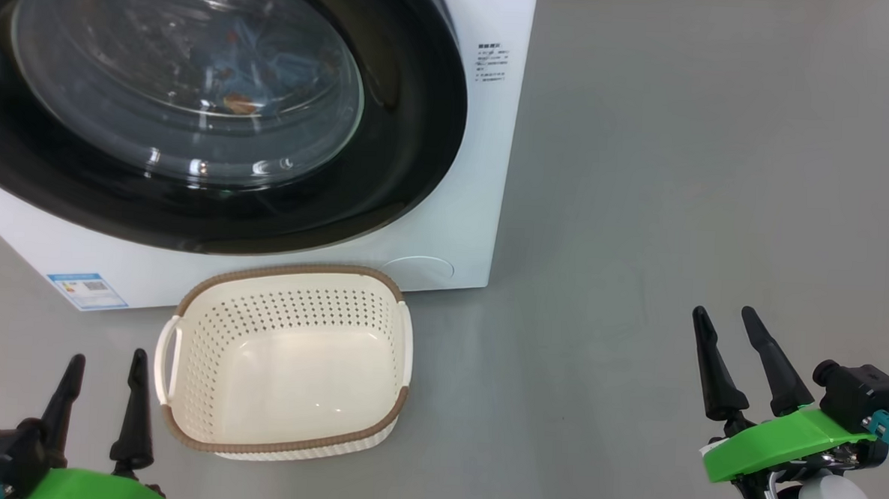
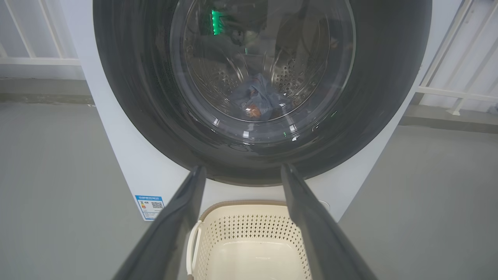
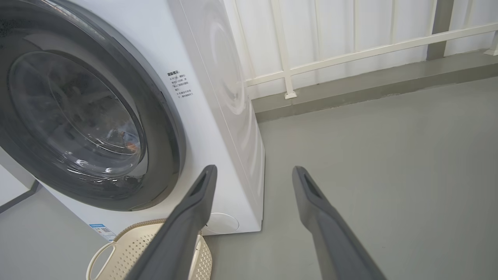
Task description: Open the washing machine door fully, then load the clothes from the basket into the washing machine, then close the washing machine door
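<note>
door (image 1: 420, 128) closed on washer (image 1: 484, 206) | clothes (image 2: 255, 102) inside drum (image 2: 290, 74), behind glass (image 1: 189, 81) | basket (image 1: 291, 314) on floor (image 1: 680, 177), just before washer | left fingers (image 1: 135, 408) wide, beside basket | right fingers (image 1: 712, 366) wide, over floor

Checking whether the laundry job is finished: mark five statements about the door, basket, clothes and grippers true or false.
1. The washing machine door is shut. True.
2. The basket stands on the floor before the washing machine. True.
3. The basket holds laundry. False: it is empty; the clothes show behind the door glass, inside the drum.
4. The left gripper grips the basket. False: its fingers stand open, apart from the basket.
5. The right gripper is open and holds nothing. True.
</note>
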`<state>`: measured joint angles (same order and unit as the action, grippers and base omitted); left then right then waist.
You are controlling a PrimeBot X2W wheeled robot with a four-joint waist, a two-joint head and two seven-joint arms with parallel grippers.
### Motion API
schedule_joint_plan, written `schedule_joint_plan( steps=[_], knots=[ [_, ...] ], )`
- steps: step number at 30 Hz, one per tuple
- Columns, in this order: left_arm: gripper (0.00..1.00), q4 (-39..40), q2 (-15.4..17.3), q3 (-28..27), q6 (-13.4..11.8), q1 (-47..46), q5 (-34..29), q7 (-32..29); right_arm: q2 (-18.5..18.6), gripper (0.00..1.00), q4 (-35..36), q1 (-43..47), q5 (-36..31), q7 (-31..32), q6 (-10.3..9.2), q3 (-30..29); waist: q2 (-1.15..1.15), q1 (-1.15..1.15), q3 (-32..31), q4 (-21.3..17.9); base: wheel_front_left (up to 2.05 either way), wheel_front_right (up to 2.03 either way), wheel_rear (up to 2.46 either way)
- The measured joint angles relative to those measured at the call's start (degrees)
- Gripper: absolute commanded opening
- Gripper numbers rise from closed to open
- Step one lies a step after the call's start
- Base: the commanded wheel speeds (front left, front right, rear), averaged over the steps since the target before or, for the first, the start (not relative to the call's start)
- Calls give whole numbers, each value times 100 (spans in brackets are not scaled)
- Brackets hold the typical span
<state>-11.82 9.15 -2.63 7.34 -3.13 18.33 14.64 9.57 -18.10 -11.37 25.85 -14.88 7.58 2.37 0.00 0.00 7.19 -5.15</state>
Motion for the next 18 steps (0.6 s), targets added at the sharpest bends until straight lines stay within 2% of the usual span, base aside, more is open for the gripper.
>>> schedule_joint_plan(
  steps=[18],
  knots=[
    [100,30,22,-58,0,119,-66,0,-47,100,8,0,-7,0,0,-2,0,0,-47,-60,0,0,0]
  ],
)
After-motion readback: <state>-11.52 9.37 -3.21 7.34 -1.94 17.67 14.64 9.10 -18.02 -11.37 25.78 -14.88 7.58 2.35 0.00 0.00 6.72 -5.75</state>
